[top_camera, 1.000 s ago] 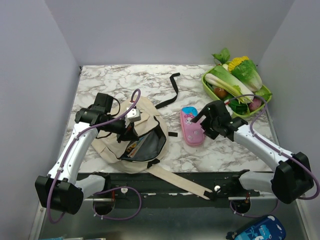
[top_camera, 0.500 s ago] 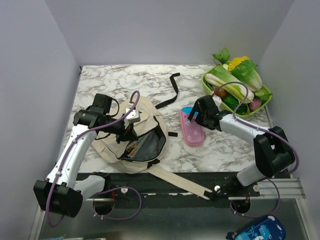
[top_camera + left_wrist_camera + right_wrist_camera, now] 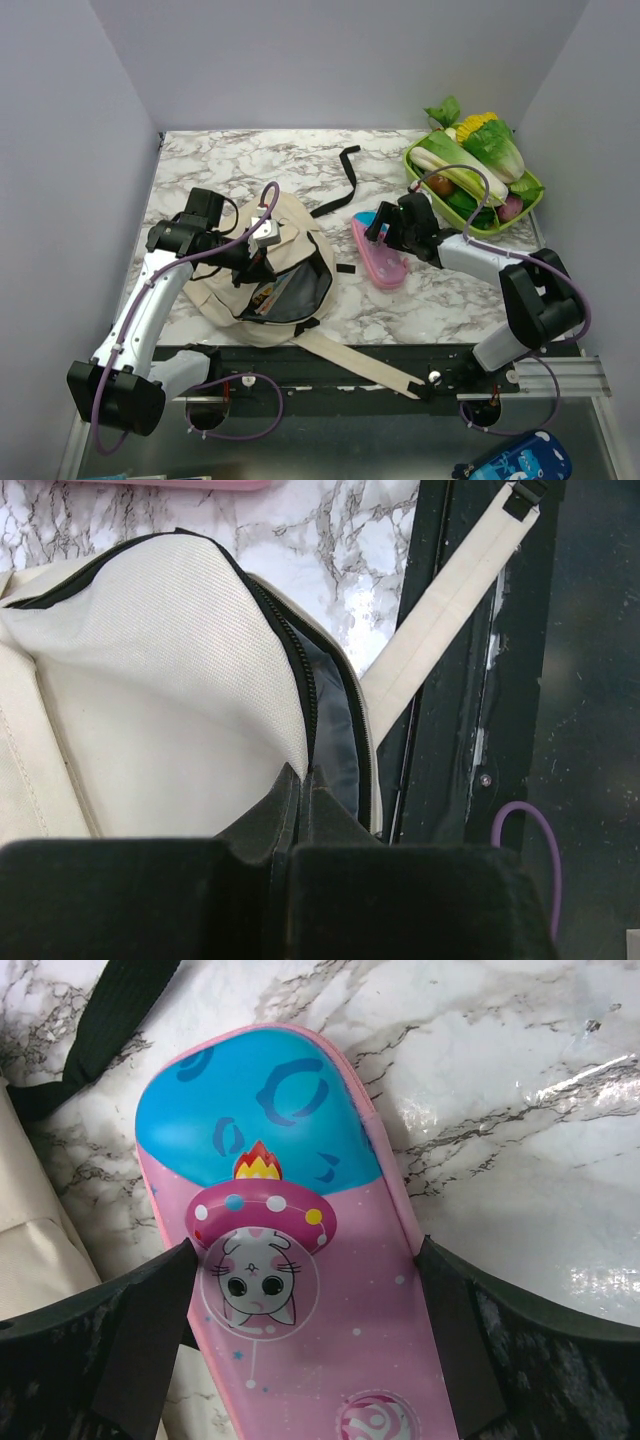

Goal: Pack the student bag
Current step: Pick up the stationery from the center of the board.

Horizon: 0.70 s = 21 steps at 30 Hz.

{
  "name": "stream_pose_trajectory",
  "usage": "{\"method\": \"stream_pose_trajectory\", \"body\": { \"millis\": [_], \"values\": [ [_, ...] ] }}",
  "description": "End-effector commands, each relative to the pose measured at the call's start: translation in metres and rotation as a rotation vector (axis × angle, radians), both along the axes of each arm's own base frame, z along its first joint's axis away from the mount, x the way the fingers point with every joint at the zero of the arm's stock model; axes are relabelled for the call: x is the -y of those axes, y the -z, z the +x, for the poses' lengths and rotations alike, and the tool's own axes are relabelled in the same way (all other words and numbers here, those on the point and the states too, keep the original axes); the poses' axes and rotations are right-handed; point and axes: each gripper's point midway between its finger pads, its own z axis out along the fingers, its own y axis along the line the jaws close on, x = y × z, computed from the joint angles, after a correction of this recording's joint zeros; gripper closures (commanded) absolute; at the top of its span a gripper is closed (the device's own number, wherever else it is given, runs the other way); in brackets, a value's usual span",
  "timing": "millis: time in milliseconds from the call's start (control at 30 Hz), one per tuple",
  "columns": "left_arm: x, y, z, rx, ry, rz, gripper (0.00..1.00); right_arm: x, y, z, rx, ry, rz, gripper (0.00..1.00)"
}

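Right gripper (image 3: 303,1295), jaws wide, straddles the unpacked pink pencil case (image 3: 270,1130) at three o'clock of the student bag (image 3: 300,225), lying at eight o'clock on the table (image 3: 250,160), books (image 3: 262,298) inside, rim pinched tight by the left gripper (image 3: 303,780).

The student bag (image 3: 300,232) was cream-beige with black trim and a dark grey lining. The pencil case (image 3: 300,1290) was pink with a blue end and a cartoon cat. The table (image 3: 240,165) was white marble veined grey-brown.
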Motion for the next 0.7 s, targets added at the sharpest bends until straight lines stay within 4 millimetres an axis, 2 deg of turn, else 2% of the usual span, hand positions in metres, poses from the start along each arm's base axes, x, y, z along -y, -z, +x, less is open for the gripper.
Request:
{"method": "stream_pose_trajectory", "body": {
  "millis": [0,200,300,400,433,500,533,633,667],
  "values": [
    [0.003,-0.005,-0.008,-0.005,0.010,-0.030,1.00,-0.004,0.026,-0.018,-0.038,-0.082,-0.030,0.00],
    [0.003,-0.007,-0.008,-0.002,0.004,-0.032,1.00,-0.014,0.043,-0.028,-0.089,-0.134,-0.053,0.00],
    [0.002,-0.007,-0.008,0.000,0.003,-0.029,1.00,-0.012,0.054,-0.036,-0.116,-0.130,-0.080,0.00],
    [0.002,-0.006,-0.008,-0.005,0.000,-0.028,1.00,-0.007,0.056,-0.036,-0.103,-0.109,-0.129,0.00],
    [0.002,-0.006,-0.008,-0.005,0.001,-0.028,1.00,0.002,0.056,-0.038,-0.111,-0.082,-0.171,0.00],
    [0.003,-0.005,-0.008,-0.011,0.000,-0.030,1.00,-0.001,0.043,-0.036,-0.071,-0.096,-0.197,0.00],
    [0.003,-0.005,-0.008,-0.014,0.001,-0.031,1.00,0.003,0.029,-0.032,-0.033,-0.082,-0.217,0.00],
    [0.004,-0.006,-0.006,-0.013,0.000,-0.035,1.00,-0.005,0.004,-0.026,0.042,-0.124,-0.250,0.00],
    [0.004,-0.006,-0.006,-0.017,-0.001,-0.036,1.00,-0.006,0.001,-0.024,0.045,-0.133,-0.257,0.00]
  ]
}}
